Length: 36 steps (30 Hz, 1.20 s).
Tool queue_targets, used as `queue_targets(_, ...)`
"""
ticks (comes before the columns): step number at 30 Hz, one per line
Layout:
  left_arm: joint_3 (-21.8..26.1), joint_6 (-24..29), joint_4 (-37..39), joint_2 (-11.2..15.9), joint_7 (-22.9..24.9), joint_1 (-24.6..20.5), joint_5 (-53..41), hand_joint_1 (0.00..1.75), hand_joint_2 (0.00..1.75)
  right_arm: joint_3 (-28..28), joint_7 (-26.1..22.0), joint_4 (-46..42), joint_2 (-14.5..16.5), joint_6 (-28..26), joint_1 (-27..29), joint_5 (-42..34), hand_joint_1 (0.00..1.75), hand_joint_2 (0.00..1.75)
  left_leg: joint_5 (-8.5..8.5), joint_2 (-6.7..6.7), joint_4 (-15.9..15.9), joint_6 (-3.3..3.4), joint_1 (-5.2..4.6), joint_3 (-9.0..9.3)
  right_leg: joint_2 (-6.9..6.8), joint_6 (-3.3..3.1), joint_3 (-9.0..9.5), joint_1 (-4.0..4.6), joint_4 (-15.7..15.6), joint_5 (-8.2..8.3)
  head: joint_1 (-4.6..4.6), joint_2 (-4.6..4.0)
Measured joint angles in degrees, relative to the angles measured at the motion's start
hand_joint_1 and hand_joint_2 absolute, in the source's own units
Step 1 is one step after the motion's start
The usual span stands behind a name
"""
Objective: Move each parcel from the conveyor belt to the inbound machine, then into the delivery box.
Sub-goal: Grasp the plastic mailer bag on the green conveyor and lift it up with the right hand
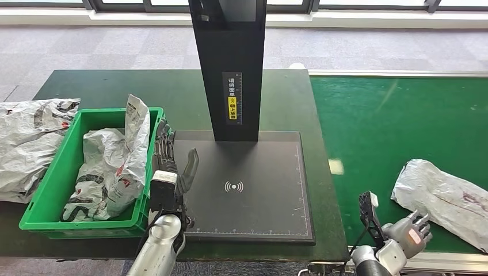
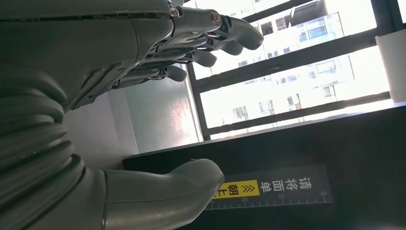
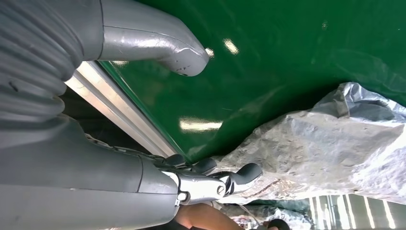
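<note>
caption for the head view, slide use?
Left hand open over the inbound machine; right hand nears a parcel on the conveyor belt.

A grey parcel (image 1: 446, 198) lies on the green conveyor belt (image 1: 380, 126) near the empty, spread right robot hand (image 1: 411, 233).

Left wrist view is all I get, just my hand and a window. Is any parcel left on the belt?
Observer: Yes, one grey parcel lies on the green conveyor belt.
Operator: Is my other hand holding it?
Observer: No. The right hand is empty, close by the parcel's near edge.
Operator: What's in the green box?
Observer: The delivery box holds crumpled parcels, right beside your left hand.
</note>
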Motion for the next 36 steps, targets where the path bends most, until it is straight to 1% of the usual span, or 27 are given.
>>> queue_targets(3, 0.0, 0.0, 0.0, 0.0, 0.0, 0.0, 0.0, 0.0, 1.75, 0.6, 0.9, 0.8, -0.1, 0.0, -0.4, 0.3, 0.0, 1.75, 0.01, 0.0, 0.0, 0.02, 0.0, 0.01, 0.0, 0.05, 0.03, -0.01, 0.0, 0.03, 0.0, 0.0)
queue_targets(5, 0.0, -0.1, 0.1, 0.0, 0.0, 0.0, 0.0, 0.0, 1.75, 1.9, 2.5, 1.6, -0.4, 0.1, -0.7, 0.4, 0.0, 1.75, 0.02, 0.01, 0.0, 0.03, 0.0, 0.02, 0.01, 0.08, 0.03, -0.01, 0.0, 0.07, 0.0, 0.0)
queue_targets(10, 0.0, -0.6, 0.4, 0.0, 0.0, -0.1, 0.1, 0.0, 1.75, 7.7, 8.7, 4.6, -2.3, 1.4, -2.3, 0.4, 0.0, 1.75, 0.1, 0.06, 0.0, 0.14, -0.02, 0.03, 0.03, 0.16, 0.05, -0.03, -0.1, 0.14, -0.01, 0.0)
queue_targets(14, 0.0, -0.9, 0.5, 0.0, 0.0, 0.0, 0.3, 0.0, 1.75, 11.2, 11.1, 6.9, -3.9, 2.7, -3.6, 0.4, 0.0, 1.75, 0.12, 0.05, 0.1, 0.18, -0.04, 0.01, 0.02, 0.2, 0.07, -0.05, -0.1, 0.18, 0.0, 0.0)
queue_targets(17, 0.0, -0.8, 0.5, 0.0, 0.0, 0.0, 0.3, 0.0, 1.75, 13.1, 11.9, 8.1, -4.8, 3.3, -4.2, 0.4, 0.0, 1.75, 0.14, 0.02, 0.1, 0.2, -0.07, 0.0, 0.01, 0.22, 0.07, -0.07, -0.1, 0.19, 0.0, 0.0)
queue_targets(22, 0.1, -0.8, 0.4, 0.0, 0.0, 0.0, 0.4, 0.0, 1.75, 14.5, 12.1, 9.1, -5.3, 3.8, -4.6, 0.4, 0.0, 1.75, 0.14, 0.01, 0.1, 0.2, -0.08, -0.01, 0.0, 0.23, 0.07, -0.09, -0.1, 0.18, 0.0, 0.0)
queue_targets(36, 0.1, -0.9, 0.4, 0.0, 0.0, 0.0, 0.4, 0.0, 1.75, 15.1, 12.3, 10.0, -5.5, 4.1, -5.1, 0.4, 0.0, 1.75, 0.16, -0.03, 0.1, 0.24, -0.09, 0.0, -0.04, 0.26, 0.15, -0.1, -0.1, 0.2, -0.01, 0.0)
